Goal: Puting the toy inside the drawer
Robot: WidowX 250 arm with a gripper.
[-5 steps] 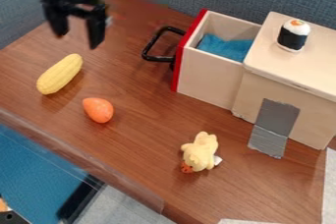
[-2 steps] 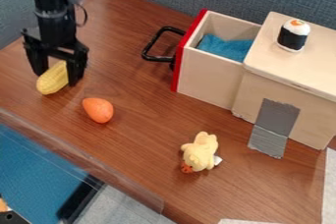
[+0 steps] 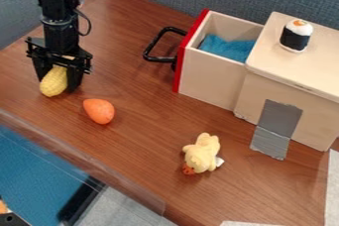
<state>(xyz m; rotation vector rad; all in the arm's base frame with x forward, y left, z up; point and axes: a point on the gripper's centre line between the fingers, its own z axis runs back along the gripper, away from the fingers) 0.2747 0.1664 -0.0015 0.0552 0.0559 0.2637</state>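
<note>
Item: black gripper [image 3: 59, 79], left side of the frame, pointing down, its two fingers closed onto the flanks of one yellow toy corn [image 3: 53, 82]. The corn is outside the drawer, low over or on the brown table [image 3: 132, 136] (which of the two, one cannot tell). Item: wooden drawer [image 3: 210, 79], upper right of centre, pulled open, red front, black handle, blue cloth [image 3: 227, 47] within. Item: orange toy [image 3: 99, 111], near the corn. Item: pale yellow plush [image 3: 202, 153], lower centre. Item: toy sushi [image 3: 296, 35], upper right, atop the wooden cabinet [image 3: 317, 66].
</note>
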